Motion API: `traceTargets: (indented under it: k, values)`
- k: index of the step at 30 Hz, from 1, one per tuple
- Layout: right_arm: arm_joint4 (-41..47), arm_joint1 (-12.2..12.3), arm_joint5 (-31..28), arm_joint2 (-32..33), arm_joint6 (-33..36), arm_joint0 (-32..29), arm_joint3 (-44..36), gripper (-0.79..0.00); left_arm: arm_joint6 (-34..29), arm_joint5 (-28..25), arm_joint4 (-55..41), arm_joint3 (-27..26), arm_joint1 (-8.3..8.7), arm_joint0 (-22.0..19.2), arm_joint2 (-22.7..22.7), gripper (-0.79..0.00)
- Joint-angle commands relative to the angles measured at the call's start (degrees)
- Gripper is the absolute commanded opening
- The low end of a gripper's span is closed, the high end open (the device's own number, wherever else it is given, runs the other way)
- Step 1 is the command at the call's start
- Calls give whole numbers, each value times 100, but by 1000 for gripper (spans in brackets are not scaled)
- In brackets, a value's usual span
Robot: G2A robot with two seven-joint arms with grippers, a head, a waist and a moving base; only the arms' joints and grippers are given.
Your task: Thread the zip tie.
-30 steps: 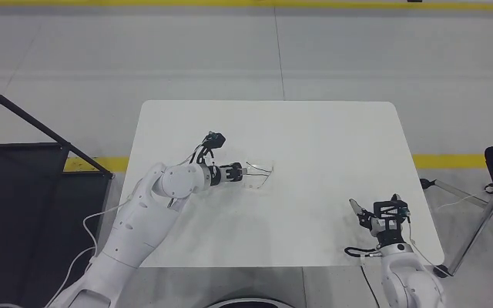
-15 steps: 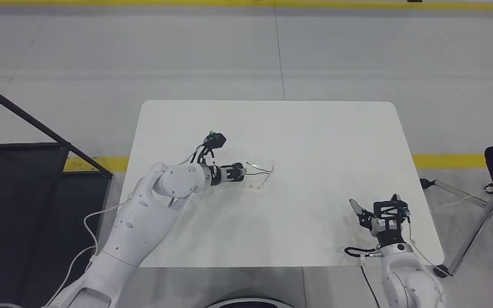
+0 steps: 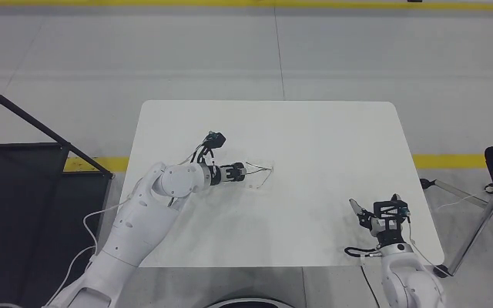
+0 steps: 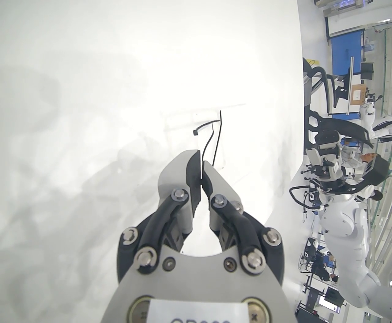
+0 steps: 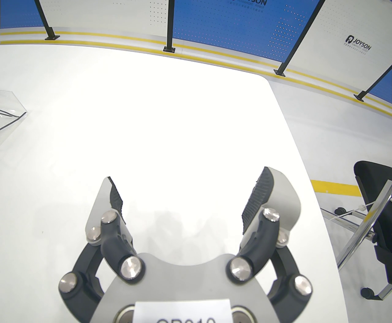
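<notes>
Zip tie (image 4: 217, 137) in left claw (image 4: 201, 162), long axis along claw's reach.

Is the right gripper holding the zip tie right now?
No: the right gripper has its fingers spread wide apart above the table, with nothing gripped between them.

Robotics lab or test hall: a white table (image 3: 331, 154) on grey floor, yellow floor tape (image 3: 454, 161) beside it, blue partition panels (image 5: 214, 21) beyond it, an office chair (image 5: 373, 177) near it.
</notes>
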Motion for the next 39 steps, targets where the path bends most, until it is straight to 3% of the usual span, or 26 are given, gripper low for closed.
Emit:
traceTargets:
  k: [1,11,22,31,39]
  values:
    - [0,0,0,0,0,0,0,0,8,-29,4,-34,8,17,-22,-785]
    - [0,0,0,0,0,0,0,0,-53,-469,-29,-434,110,283,-297,-785]
    - [0,0,0,0,0,0,0,0,126,-1533,26,-955,264,768,-714,-785]
    - [0,0,0,0,0,0,0,0,-233,-2454,-595,-1085,395,1057,-1108,-785]
    - [-67,-11,-217,-72,315,-100,-340,0,-285,-2510,-688,-1079,425,1098,-1198,-785]
